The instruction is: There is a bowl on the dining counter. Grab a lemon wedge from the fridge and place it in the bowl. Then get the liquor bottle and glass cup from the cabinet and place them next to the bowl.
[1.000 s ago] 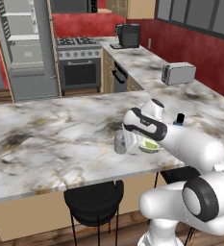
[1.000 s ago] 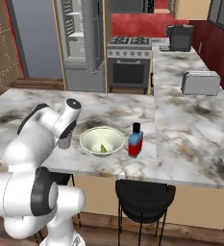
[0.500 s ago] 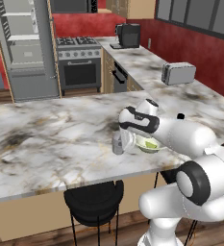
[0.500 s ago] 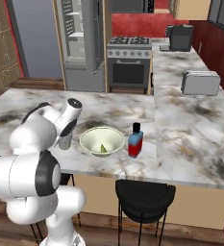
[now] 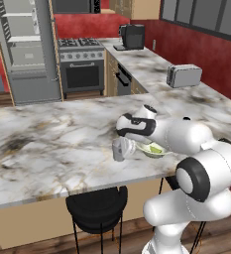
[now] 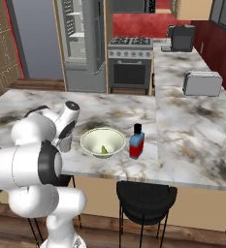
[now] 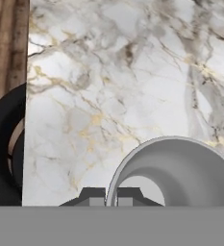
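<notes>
A: Surface?
B: Worktop (image 5: 47,144) is polished white-grey marble with dark and tan veins, on a tan wood base. A round black stool (image 5: 96,211) with thin metal legs sits under its near edge.

A: Tool?
B: Tool (image 7: 105,196) is pressed together, pinching the rim of the glass cup (image 5: 119,149), one dark tip on either side of the wall. The cup is a plain translucent grey tumbler, slightly tapered, with no handle. In the hand view its thin round rim and smooth hollow inside show. It is low over the worktop, near the front edge; cannot tell if the base touches.

A: Bowl?
B: Bowl (image 6: 103,142) is shallow, round, pale cream and smooth-walled, sitting on the worktop just right of the cup. The lemon wedge (image 6: 104,150) is inside it, tiny and yellow-green, lying on the bottom.

A: Bottle?
B: Liquor bottle (image 6: 137,141) stands upright on the worktop just right of the bowl. It has a squarish body, blue at the shoulders and red below, and a black cap.

A: Background?
B: Far left is the grey fridge (image 5: 25,47) with its door open and white shelves inside. Right of it is a steel-fronted stove (image 5: 81,63). A boxy grey toaster (image 5: 184,76) sits on the right-hand worktop run.
</notes>
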Motion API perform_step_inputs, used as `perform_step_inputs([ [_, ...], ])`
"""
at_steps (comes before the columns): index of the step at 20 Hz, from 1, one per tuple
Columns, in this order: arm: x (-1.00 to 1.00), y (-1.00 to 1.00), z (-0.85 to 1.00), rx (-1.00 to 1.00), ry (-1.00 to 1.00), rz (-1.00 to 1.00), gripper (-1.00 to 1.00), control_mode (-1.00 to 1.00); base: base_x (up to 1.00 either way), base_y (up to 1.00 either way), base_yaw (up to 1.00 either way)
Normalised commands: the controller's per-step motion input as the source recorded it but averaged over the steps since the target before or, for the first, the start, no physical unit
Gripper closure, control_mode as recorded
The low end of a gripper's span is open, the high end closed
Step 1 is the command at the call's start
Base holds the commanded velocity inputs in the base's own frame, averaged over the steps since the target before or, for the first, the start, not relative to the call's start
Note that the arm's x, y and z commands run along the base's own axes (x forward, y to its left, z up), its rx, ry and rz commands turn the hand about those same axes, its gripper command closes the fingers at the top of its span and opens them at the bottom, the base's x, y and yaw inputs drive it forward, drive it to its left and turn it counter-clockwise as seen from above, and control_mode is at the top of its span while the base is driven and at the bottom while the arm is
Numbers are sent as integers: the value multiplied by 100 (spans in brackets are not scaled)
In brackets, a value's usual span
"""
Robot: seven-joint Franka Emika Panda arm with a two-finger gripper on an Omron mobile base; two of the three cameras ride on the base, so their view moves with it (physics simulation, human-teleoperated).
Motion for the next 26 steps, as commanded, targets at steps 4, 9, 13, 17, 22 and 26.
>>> perform_step_inputs([
  [4, 17, 4, -12, -3, 0, -1, 100, -100, 0, 0, 0],
  [9, 18, 0, -5, -3, -1, -3, 100, -100, 0, 0, 0],
  [13, 22, 0, -3, -2, 0, -3, 100, -100, 0, 0, 0],
  [17, 19, 0, -6, -1, 0, -3, 100, -100, 0, 0, 0],
  [22, 18, 0, -10, 0, 0, -2, 100, -100, 0, 0, 0],
  [26, 16, 0, -16, 0, 0, -1, 100, -100, 0, 0, 0],
])
